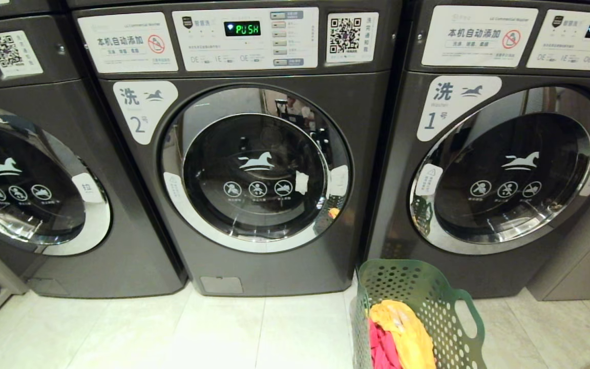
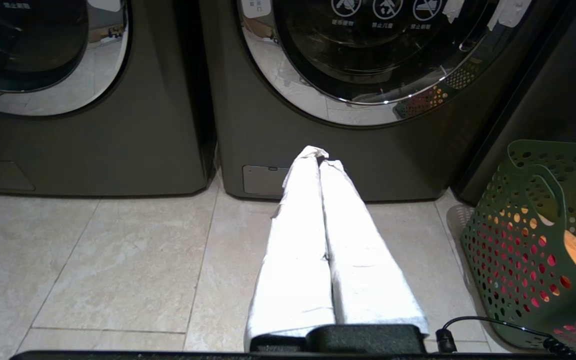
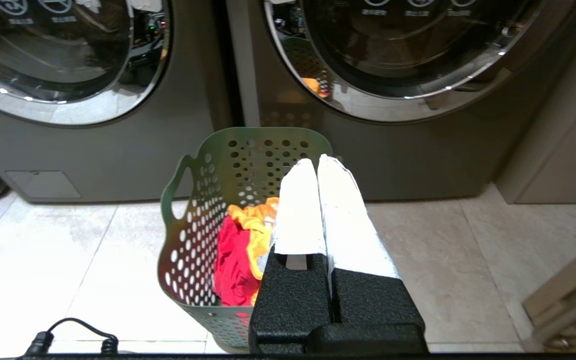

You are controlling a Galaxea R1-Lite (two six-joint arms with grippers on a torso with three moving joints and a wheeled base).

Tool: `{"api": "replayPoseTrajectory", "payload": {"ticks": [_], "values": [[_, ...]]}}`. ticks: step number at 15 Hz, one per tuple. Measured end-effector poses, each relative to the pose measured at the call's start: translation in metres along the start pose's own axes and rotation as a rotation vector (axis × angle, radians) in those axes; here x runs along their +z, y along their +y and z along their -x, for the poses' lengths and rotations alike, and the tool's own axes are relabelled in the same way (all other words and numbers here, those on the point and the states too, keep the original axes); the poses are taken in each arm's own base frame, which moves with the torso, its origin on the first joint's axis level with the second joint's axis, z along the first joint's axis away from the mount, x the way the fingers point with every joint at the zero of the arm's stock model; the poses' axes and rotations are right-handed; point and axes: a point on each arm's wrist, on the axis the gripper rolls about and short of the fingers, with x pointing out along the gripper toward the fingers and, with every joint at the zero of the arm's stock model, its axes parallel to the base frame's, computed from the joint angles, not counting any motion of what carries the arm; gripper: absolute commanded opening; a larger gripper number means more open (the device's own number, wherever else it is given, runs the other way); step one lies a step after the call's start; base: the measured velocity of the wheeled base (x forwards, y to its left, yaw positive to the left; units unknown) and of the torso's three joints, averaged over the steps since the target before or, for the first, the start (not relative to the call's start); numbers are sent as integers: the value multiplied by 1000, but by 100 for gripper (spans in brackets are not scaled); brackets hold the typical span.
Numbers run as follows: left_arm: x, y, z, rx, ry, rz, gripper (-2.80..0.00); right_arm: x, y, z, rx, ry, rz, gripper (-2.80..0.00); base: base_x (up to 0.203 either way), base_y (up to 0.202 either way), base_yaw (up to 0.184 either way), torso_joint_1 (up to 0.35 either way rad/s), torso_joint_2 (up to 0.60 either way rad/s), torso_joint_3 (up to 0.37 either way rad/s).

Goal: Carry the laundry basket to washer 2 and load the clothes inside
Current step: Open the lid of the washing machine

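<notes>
**Spotter:** What have you got, left to right?

**Operator:** Far left I see a third washer (image 1: 34, 189), door closed. Next is washer 2 (image 1: 256, 169), straight ahead of me, door closed, display lit. Right of it stands washer 1 (image 1: 510, 169). The laundry basket (image 1: 418, 318) sits on the floor near the seam between those two, just right of washer 2, so I judge the carrying is about done and the door comes next.

**Spotter:** Clothes?

**Operator:** The clothes (image 3: 243, 250) are inside the basket: yellow over pink-red. I can't make out any jeans.

**Spotter:** Grippers?

**Operator:** My left gripper (image 2: 320, 157) hangs low facing washer 2, fingers pressed together, empty. My right gripper (image 3: 315, 165) hovers above the basket, also pressed together, holding nothing.

**Spotter:** Floor?

**Operator:** Pale glossy floor tiles (image 1: 172, 333); the machines stand tight in a row.
</notes>
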Motion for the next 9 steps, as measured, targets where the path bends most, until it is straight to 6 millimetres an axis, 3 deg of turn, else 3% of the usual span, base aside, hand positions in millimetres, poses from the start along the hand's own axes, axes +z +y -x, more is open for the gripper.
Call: {"api": "replayPoseTrajectory", "payload": {"ticks": [9], "values": [[0,0,0,0,0,-2,-280,0,0,0,0,0,-1,-280,0,0,0,0,0,0]]}}
